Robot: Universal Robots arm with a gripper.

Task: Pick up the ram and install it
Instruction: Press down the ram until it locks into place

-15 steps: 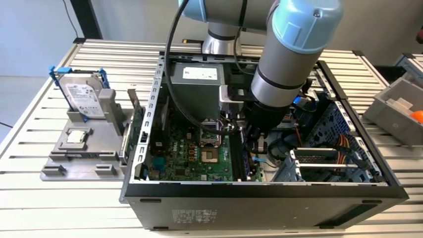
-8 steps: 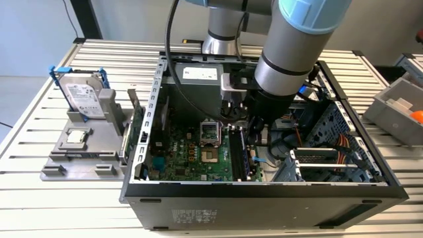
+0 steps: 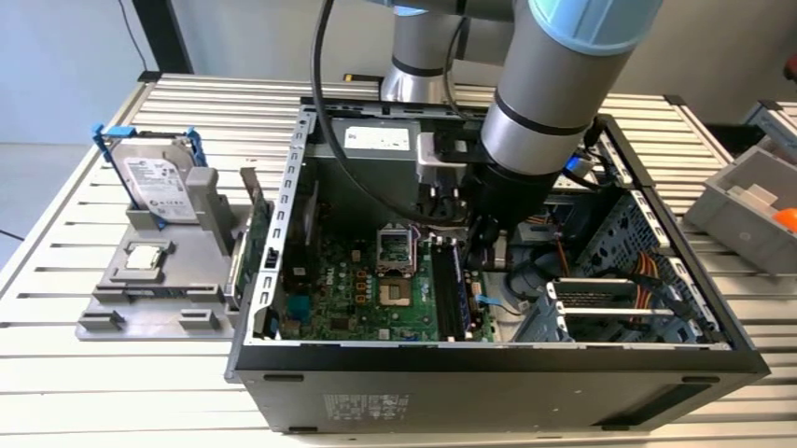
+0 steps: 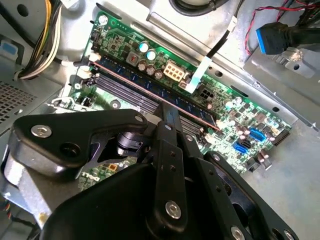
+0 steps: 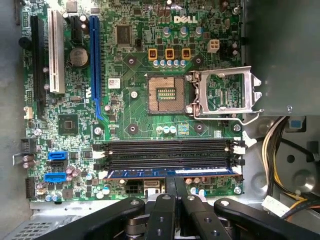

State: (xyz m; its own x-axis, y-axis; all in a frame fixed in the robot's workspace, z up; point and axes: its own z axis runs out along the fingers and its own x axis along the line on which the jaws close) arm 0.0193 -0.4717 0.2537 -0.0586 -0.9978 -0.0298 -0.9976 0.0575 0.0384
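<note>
The ram [image 5: 172, 172] sits in the motherboard slot nearest the board edge, standing on edge along the slot with the hand [image 5: 175, 184] closed on its middle; in the second wrist view the two fingers [image 4: 170, 117] converge on the top edge of the stick, and whether they grip it or only press on it cannot be confirmed. The main risk at this stage is uneven seating: if the stick is slightly tilted along its length, downward force drives one end home while the other end rides high, and the end latches [image 5: 239, 149] do not both close. A second risk is misalignment across the slot: if the lower edge rests on the slot wall instead of between the walls, pressure can flex the motherboard [image 5: 135, 95] or stress the stick. A third risk is sideways drag on withdrawal, which can lever the stick out of a partly closed latch. The neighbouring empty slots [image 5: 167, 152] lie just beside the occupied one, so lateral clearance for the fingers is small. The arm [image 3: 548, 112] reaches steeply down into the open computer case [image 3: 498, 373], which lies on the table [image 3: 75, 373], with the wrist directed at the board between the processor socket [image 3: 394, 250] and the drive bays [image 3: 622, 299].
</note>
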